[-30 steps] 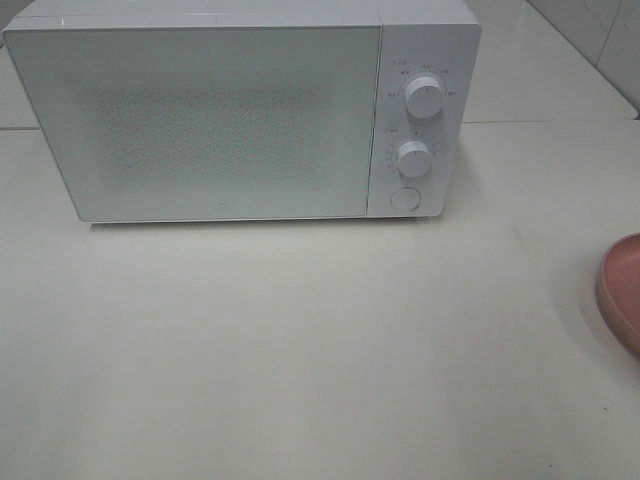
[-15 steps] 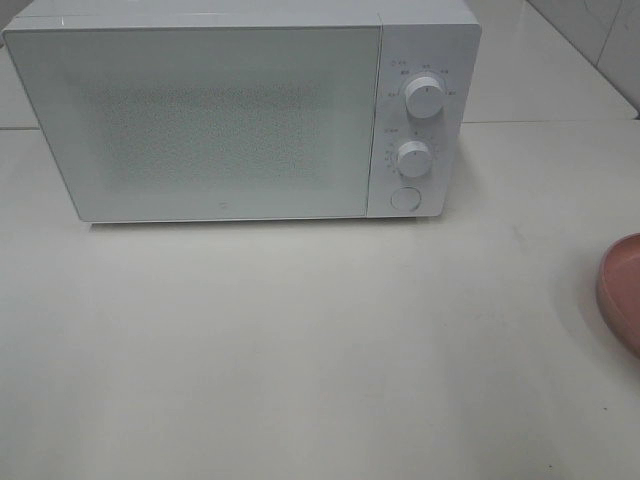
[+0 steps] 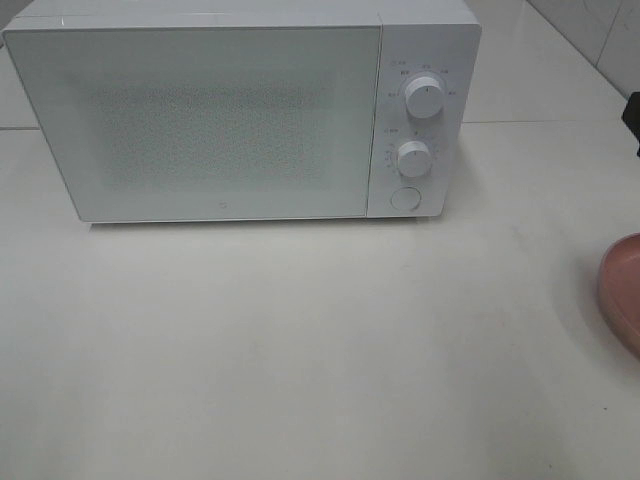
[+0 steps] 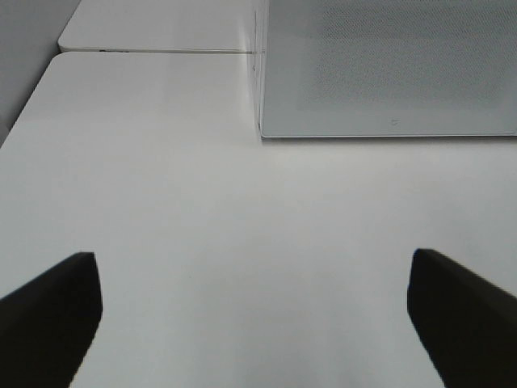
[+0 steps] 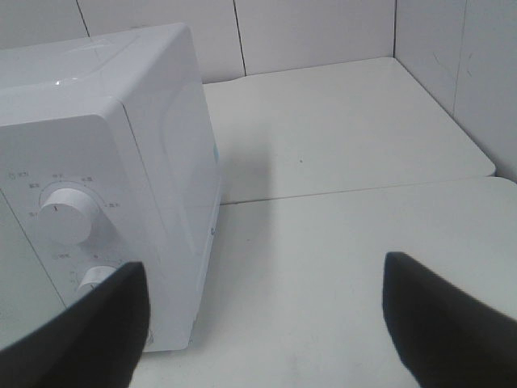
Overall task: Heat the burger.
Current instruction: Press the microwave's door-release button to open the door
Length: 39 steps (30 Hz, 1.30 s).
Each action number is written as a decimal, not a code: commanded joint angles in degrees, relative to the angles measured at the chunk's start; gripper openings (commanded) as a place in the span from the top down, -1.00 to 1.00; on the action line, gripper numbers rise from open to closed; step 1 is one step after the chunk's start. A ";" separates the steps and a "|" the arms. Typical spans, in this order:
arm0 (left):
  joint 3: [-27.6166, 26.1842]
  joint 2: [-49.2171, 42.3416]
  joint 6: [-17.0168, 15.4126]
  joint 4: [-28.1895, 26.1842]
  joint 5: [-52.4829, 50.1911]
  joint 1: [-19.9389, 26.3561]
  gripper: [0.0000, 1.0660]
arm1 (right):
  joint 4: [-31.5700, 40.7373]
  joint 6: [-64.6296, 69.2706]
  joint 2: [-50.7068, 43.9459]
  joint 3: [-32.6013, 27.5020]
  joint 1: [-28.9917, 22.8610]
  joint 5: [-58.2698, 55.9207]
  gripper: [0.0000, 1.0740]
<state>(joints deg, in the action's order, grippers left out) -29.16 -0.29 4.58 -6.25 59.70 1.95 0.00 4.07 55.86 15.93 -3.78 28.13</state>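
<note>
Newly entered, right edge of frame: dark arm part (image 3: 633, 122), above pink plate (image 3: 624, 292); microwave (image 3: 220, 120) shut on worktop (image 3: 300, 350); left claw (image 4: 254, 319) and right claw (image 5: 266, 319) released, empty.

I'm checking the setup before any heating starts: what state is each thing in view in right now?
Microwave door, shut.
Upper knob, mark pointing about straight up.
Lower knob, mark pointing about straight up.
Pink plate, flat on the table, mostly out of frame; the part that shows is bare.
Left gripper, open, holding nothing.
Right gripper, open, holding nothing.
</note>
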 commanded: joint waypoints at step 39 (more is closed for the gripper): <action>0.29 -1.20 0.06 -0.11 -0.23 -0.40 -0.83 | 28.30 -12.03 35.70 -6.70 -29.05 51.05 -0.39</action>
<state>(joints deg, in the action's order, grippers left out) -29.16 -0.29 4.58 -6.25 59.70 1.95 27.73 -7.45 91.56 9.45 -32.66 68.93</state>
